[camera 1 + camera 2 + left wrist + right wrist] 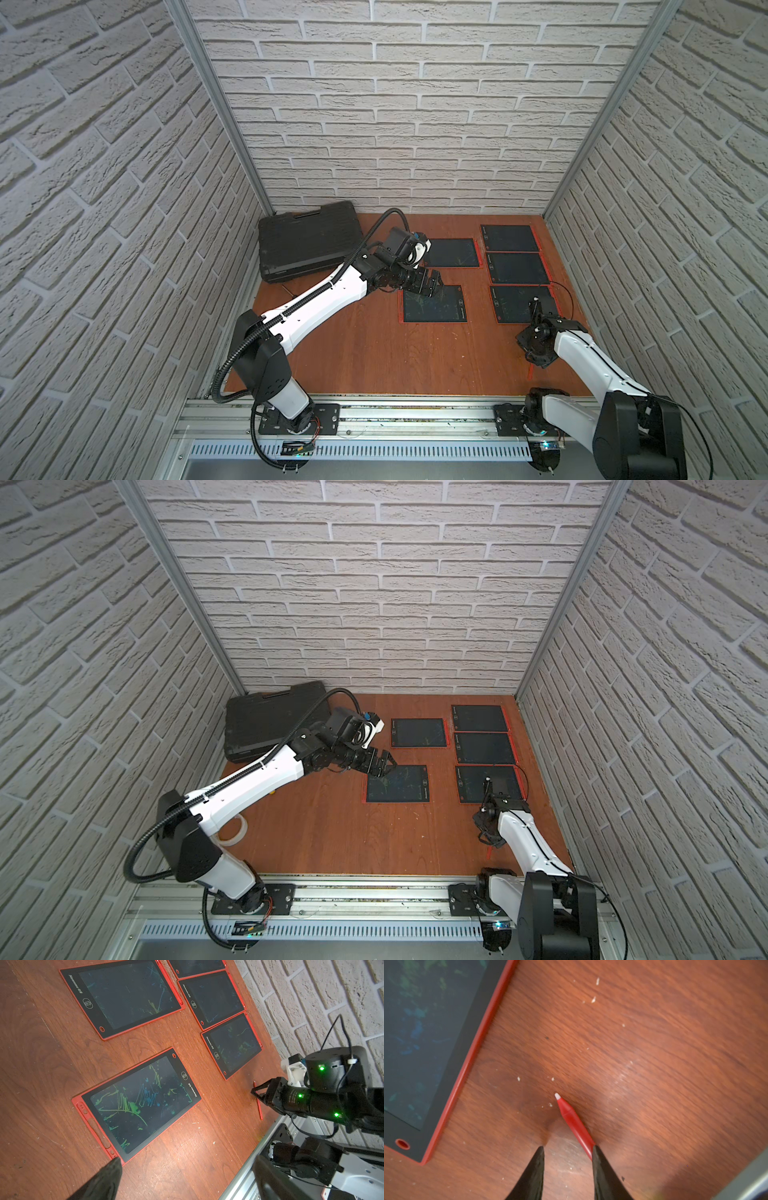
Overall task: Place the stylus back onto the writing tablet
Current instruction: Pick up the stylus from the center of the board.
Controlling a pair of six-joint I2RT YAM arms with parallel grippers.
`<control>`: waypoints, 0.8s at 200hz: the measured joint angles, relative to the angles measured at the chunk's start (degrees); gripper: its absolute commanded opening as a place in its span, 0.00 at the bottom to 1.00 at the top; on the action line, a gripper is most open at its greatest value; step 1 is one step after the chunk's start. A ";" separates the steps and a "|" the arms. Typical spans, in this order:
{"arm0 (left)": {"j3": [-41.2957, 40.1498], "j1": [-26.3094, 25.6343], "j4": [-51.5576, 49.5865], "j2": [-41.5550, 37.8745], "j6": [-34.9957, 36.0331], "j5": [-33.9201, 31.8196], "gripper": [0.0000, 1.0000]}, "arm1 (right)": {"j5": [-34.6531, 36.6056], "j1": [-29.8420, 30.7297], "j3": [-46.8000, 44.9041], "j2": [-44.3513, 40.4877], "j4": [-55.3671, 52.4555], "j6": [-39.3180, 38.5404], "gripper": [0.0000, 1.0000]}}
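Near the front right edge of the table (pixel 654 1064), the right gripper (pixel 568 1149) sits low over the red stylus (pixel 571 1120). Its jaws are part-way apart and the stylus is against one finger only, so it isn't pinched yet. The stylus lies flat on the wood just beside the nearest tablet (pixel 425 1043), on no tablet. Farther in, the left gripper (pixel 432 289) hangs wide open and empty over the writing tablet (pixel 137 1103), whose side slot (pixel 97 1132) looks empty, so it's likely the target. Three more tablets (pixel 451 252) and a black case (pixel 307 241) lie behind. Progress is early: grasp, lift, carry and seating are all left.
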 measured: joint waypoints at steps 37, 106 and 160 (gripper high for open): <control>0.57 -0.04 -1.20 1.64 -0.31 -0.74 0.98 | -0.07 -1.99 -0.09 -0.02 0.59 -1.95 0.38; 2.51 -0.04 -2.10 3.80 0.20 -0.70 0.98 | 0.48 -2.84 -1.25 -5.18 -0.13 -3.63 0.37; 2.23 -0.04 -1.90 3.80 0.20 -0.26 0.98 | 1.75 -3.08 -1.90 -6.19 -2.25 -3.58 0.38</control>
